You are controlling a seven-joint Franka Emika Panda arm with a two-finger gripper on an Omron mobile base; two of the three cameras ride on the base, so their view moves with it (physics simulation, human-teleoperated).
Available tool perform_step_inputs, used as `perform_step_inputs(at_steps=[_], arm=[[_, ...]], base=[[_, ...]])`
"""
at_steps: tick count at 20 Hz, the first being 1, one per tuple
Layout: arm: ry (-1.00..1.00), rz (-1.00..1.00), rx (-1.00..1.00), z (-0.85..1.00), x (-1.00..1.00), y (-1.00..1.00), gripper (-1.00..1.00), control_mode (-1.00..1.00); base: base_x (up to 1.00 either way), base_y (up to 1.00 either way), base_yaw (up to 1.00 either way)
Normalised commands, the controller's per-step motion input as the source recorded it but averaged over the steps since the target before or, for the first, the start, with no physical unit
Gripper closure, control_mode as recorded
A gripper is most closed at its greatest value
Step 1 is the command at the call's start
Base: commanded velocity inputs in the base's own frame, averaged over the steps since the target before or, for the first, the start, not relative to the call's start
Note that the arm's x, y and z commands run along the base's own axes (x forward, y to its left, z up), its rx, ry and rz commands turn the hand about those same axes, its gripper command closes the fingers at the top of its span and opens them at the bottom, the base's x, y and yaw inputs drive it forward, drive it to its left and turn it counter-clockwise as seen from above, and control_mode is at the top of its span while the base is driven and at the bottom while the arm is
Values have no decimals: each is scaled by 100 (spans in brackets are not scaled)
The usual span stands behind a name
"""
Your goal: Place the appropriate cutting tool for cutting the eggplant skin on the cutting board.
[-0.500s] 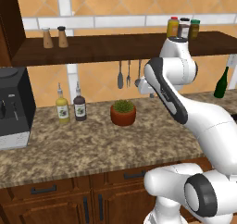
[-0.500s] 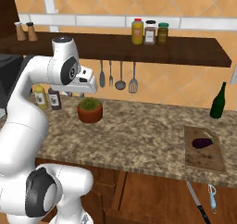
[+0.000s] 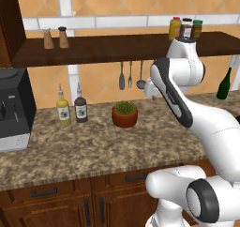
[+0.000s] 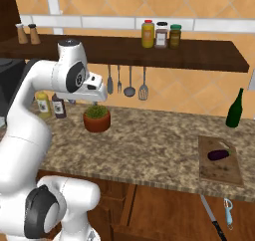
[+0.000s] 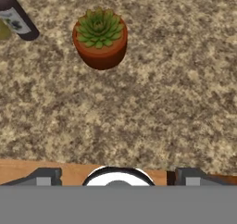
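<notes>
The brown wooden cutting board (image 4: pixel 220 169) lies at the right end of the counter, with the dark purple eggplant (image 4: pixel 218 155) resting on it. Below the counter's front edge, at the lower right, is the cutting tool (image 4: pixel 228 211), a small slim peeler with a pale grey-blue part. My gripper (image 4: pixel 95 101) hangs far to the left of these, in front of a potted plant. In the hand view the gripper (image 5: pixel 118 177) is open, its fingertips (image 5: pixel 44 177) wide apart below the counter's front edge with nothing between them.
A terracotta pot with a succulent (image 4: pixel 97 119) stands on the counter beyond the hand. Two sauce bottles (image 3: pixel 80 108) and a black coffee machine (image 3: pixel 14 111) are to the left. Metal utensils (image 4: pixel 129 80) hang under the shelf. A green bottle (image 4: pixel 234 109) stands behind the board. A long dark knife (image 4: pixel 211 216) lies beside the peeler.
</notes>
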Motion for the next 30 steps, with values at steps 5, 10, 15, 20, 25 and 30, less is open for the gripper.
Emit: perform_step_inputs(at_steps=[5, 10, 15, 20, 25, 30], arm=[[0, 0, 0, -27, -51, -75, -100, -100], [0, 0, 0, -42, -67, -100, -100, -100], [-1, 0, 0, -48, -87, -100, -100, -100], [16, 0, 3, -17, -41, -94, -100, -100], [20, 0, 1, -25, -29, -91, -100, -100], [20, -1, 2, -17, -25, -76, -100, -100]], base=[[0, 0, 0], [0, 0, 0], [0, 0, 0], [0, 0, 0], [0, 0, 0], [0, 0, 0]])
